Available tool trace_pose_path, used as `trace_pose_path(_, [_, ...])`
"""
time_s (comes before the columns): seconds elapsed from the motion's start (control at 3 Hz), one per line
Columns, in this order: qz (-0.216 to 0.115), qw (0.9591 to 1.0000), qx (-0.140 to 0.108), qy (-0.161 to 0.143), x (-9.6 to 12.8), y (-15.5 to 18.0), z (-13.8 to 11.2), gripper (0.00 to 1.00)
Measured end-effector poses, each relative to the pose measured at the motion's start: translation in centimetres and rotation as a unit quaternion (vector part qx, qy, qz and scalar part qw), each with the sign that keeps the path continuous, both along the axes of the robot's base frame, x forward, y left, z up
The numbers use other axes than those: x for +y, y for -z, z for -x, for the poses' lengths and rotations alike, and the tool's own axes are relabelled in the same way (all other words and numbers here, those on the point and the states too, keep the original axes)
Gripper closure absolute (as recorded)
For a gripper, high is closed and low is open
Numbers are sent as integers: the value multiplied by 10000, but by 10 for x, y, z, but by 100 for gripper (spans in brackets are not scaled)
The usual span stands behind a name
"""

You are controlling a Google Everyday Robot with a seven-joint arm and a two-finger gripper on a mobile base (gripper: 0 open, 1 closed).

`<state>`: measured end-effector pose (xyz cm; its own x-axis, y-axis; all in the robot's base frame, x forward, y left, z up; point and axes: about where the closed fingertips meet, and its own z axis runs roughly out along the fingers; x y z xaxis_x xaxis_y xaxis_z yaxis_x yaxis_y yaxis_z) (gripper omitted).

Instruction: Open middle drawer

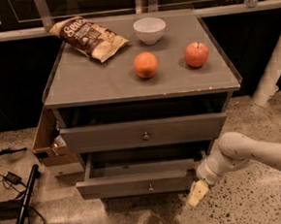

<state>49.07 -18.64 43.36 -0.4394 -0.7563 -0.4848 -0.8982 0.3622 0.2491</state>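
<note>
The middle drawer (136, 185) stands pulled out under the top drawer (142, 133). The gripper (197, 193) is low at its right end, seemingly touching the front. I cannot tell if it is open or holds anything.

White arm (260, 150) extends from the right edge, bent leftward; wrist (210, 169) angled down; tool (197, 193) points down, low, right of centre.
</note>
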Motion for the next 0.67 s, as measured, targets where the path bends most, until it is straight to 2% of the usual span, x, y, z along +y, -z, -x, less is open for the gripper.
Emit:
trace_pose_path(0.33, [32,9996,267,-48,-5,-10,29,0])
trace_pose_path(0.67, [32,9996,286,-61,-5,-11,31,0])
